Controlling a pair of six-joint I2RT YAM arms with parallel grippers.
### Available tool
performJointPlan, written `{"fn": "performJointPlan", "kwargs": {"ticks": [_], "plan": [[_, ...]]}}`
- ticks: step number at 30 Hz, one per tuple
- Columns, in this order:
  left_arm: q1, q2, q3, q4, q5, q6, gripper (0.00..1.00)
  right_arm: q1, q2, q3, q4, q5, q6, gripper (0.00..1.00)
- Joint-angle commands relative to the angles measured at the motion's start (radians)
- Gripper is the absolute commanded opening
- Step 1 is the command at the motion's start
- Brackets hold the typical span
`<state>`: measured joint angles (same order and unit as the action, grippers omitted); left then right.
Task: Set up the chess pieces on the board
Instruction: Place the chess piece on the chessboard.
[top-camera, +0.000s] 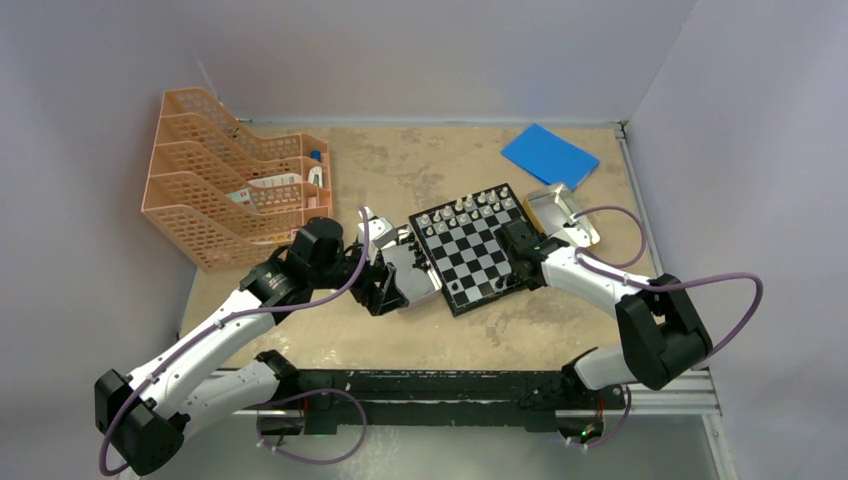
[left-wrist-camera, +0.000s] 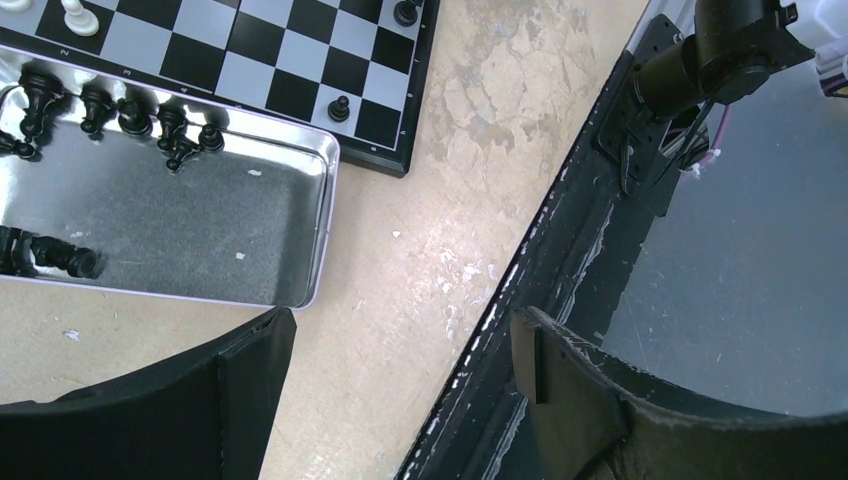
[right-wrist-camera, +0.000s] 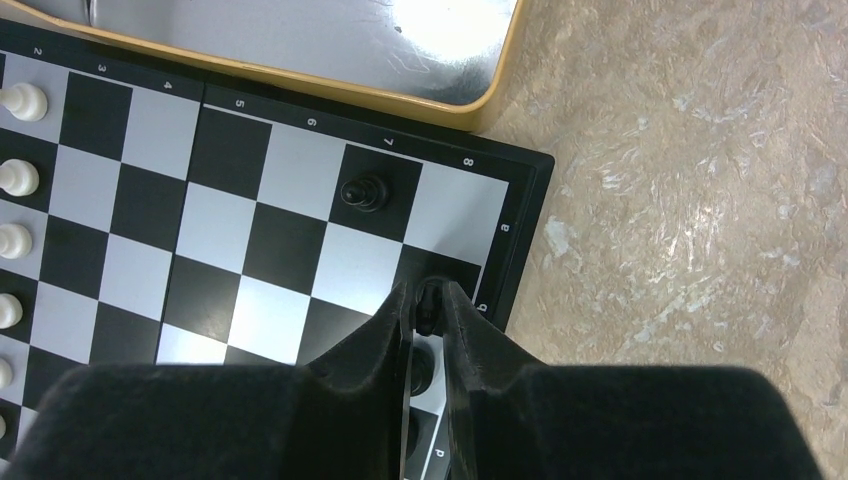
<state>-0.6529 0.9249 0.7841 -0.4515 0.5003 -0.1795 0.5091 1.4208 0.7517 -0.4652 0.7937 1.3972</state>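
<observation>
The right gripper (right-wrist-camera: 425, 325) stands narrow around a black piece (right-wrist-camera: 428, 300) on the chessboard (right-wrist-camera: 515, 215) square next to the corner; whether it grips is unclear. The left gripper (left-wrist-camera: 400, 400) gapes wide over bare tabletop (left-wrist-camera: 440, 230) beside the silver tin (left-wrist-camera: 250, 230).

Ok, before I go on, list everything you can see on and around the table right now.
board: one, black-and-white checkered, table centre.
white pieces: two rows, too small to count, board's far side.
black pieces on board: at least three, board's near side.
silver tin: one, against board's left edge.
black pieces in tin: several, inside it.
gold-rimmed tin: one, silver inside, by board's right edge.
blue pad: one, far right.
file rack: one, orange, far left.
left claw: black, open, empty, near silver tin.
right claw: black, fingers close around piece next to corner square on board.
</observation>
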Motion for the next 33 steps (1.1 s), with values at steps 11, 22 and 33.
{"fn": "performJointPlan", "kwargs": {"ticks": [11, 22, 33], "plan": [[0.003, 0.002, 0.040, 0.008, 0.026, 0.018, 0.80, -0.004, 0.013, 0.044, -0.024, 0.023, 0.032, 0.22], [0.004, 0.030, 0.068, -0.016, 0.031, -0.007, 0.80, -0.004, -0.089, 0.123, -0.098, 0.027, -0.023, 0.40], [0.004, 0.191, 0.222, -0.038, -0.291, -0.165, 0.53, -0.004, -0.426, 0.113, 0.125, -0.070, -0.518, 0.51]]}}
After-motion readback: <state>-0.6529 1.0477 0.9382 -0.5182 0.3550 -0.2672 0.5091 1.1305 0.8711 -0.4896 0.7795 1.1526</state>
